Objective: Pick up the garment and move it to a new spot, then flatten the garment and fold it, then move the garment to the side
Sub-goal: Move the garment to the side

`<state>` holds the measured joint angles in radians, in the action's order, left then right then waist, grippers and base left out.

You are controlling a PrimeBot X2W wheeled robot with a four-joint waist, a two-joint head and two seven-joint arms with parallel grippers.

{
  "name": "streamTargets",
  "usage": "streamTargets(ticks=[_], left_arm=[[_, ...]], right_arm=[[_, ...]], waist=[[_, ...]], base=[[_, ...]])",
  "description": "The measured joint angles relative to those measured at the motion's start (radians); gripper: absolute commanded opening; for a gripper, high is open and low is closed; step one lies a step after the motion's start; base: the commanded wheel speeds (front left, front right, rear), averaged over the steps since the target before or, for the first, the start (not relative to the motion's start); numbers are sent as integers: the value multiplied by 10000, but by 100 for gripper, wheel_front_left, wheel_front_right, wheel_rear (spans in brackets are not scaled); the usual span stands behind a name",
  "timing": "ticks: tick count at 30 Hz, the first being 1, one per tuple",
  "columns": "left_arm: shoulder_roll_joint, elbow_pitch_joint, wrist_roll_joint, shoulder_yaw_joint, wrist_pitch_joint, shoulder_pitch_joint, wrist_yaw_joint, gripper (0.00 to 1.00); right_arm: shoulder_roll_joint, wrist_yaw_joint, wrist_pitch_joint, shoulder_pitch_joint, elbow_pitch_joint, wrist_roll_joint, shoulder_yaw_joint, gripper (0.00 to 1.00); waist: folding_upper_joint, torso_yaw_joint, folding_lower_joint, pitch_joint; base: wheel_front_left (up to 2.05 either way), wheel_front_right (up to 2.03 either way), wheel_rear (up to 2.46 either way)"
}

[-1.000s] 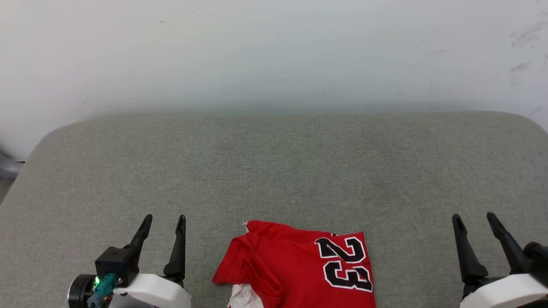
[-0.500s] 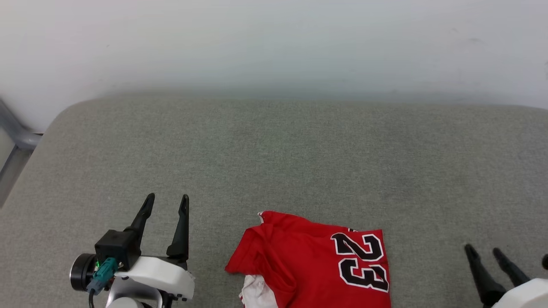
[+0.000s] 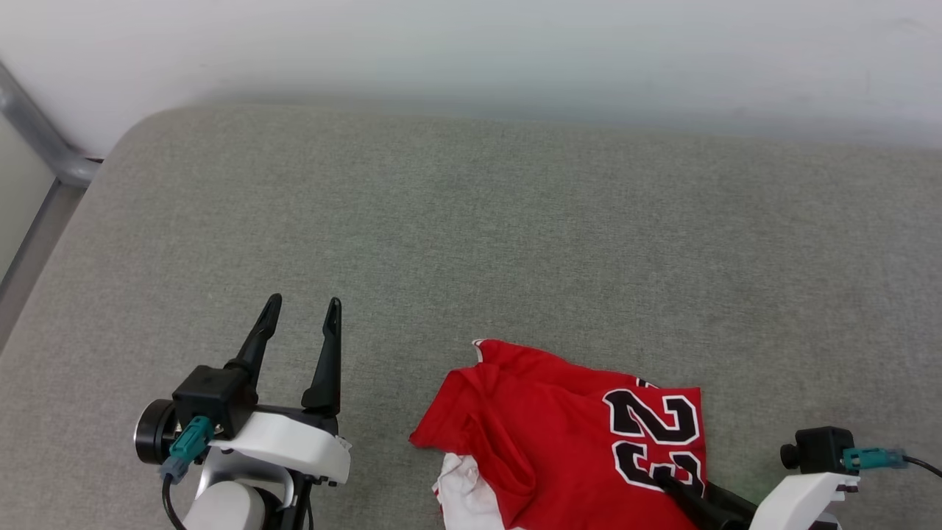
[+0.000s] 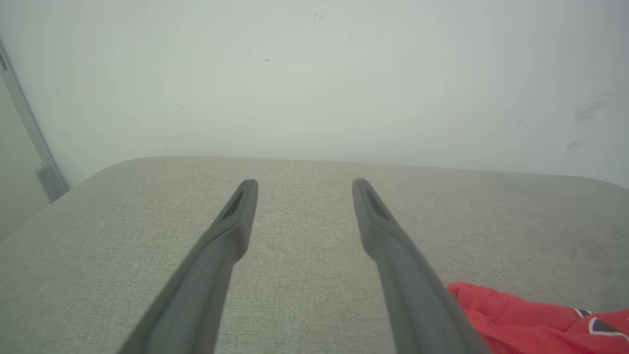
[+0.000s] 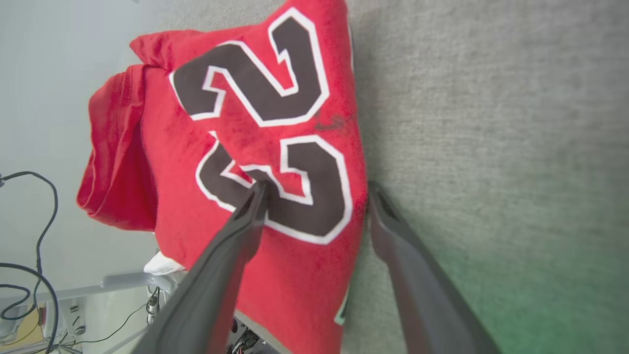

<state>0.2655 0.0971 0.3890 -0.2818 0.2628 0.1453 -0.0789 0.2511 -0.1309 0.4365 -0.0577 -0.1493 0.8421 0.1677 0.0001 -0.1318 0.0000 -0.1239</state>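
— Starting left of the garment [image 3: 544, 427]: the left gripper [image 3: 305, 300], fingers spread wide, holds nothing.
— And the right gripper [image 5: 318, 187]?
— Spread too, straddling the garment's right edge and clasping nothing. It does touch the cloth. The garment's near hem is cut off.

Red garment [image 3: 544, 419], black white-outlined numerals

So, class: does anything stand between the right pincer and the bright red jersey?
Nothing visible does. The open right pincer straddles the edge of the bright red jersey on the grey fabric surface.
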Motion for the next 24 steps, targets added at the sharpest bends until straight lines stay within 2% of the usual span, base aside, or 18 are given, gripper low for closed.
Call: streamTargets(ticks=[6, 7, 8, 9, 10, 17, 24], left_arm=[[-171, 121, -203, 174, 2, 110, 178, 100], [-198, 127, -244, 215, 2, 128, 201, 100], [-219, 130, -267, 247, 2, 134, 226, 100], [-238, 142, -293, 267, 2, 134, 242, 100], [-261, 169, -336, 286, 2, 134, 259, 100], [-370, 357, -487, 418, 2, -147, 349, 100], [-238, 282, -660, 468, 2, -489, 426, 100]], right_arm=[[82, -12, 130, 500, -943, 512, 504, 100], [82, -12, 136, 578, -1037, 617, 554, 78], [102, -12, 194, 634, -1126, 660, 616, 41], [146, -12, 178, 717, -1143, 656, 683, 18], [159, -10, 115, 771, -1185, 688, 719, 0], [497, -4, -151, 941, -976, 408, 1093, 0], [1179, -2, -119, 1104, -366, -1062, 1005, 0]], waist=[[0, -245, 0, -163], [0, -277, -1, -183], [0, -304, 0, -196], [0, -328, 0, -201], [0, -345, 0, -196], [0, -284, 0, 202], [0, 347, 0, 617]], base=[[0, 0, 0], [0, 0, 0], [0, 0, 0], [0, 0, 0], [0, 0, 0], [0, 0, 0], [0, 0, 0]])
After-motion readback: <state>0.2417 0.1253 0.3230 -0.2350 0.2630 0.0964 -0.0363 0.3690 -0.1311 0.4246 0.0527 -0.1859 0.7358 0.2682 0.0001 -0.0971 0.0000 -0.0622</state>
